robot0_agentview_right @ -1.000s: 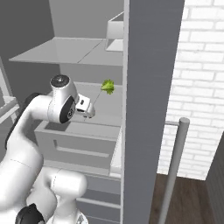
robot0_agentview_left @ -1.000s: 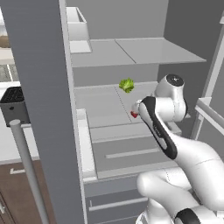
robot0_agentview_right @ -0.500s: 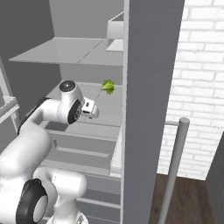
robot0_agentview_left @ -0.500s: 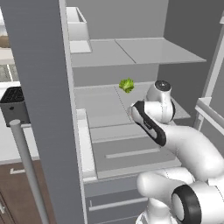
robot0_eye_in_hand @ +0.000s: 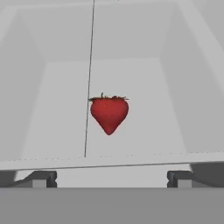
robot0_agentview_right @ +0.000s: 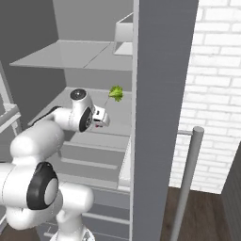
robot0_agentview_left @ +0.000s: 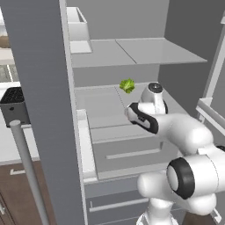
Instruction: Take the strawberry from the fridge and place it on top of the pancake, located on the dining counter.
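Observation:
The strawberry (robot0_eye_in_hand: pixel 109 113), small and red with a green cap, lies on a pale grey shelf (robot0_eye_in_hand: pixel 144 87) inside the open fridge (robot0_agentview_left: pixel 39 88). In the hand view it sits a short way ahead of my gripper (robot0_eye_in_hand: pixel 111 178), centred between the two dark fingertips (robot0_eye_in_hand: pixel 41 178), which stand wide apart and hold nothing. In the right base view the gripper (robot0_agentview_right: pixel 105 121) reaches in over the middle shelf, below the green leafy clump (robot0_agentview_right: pixel 116 92). My forearm covers the berry in the left base view. The pancake and the dining counter are out of view.
The green leafy clump (robot0_agentview_left: pixel 127 85) lies at the back of the same shelf. A white bin (robot0_agentview_left: pixel 78 26) stands on the upper shelf. Drawers (robot0_agentview_left: pixel 127 154) sit below. Open doors with bar handles (robot0_agentview_left: pixel 28 167) (robot0_agentview_right: pixel 188 179) flank the arm. A brick wall (robot0_agentview_right: pixel 216 94) is on the right.
The arm has pushed the hand further into the fridge and lower over the middle shelf, towards the strawberry. The berry, seen beside the hand before, is now covered in the left base view.

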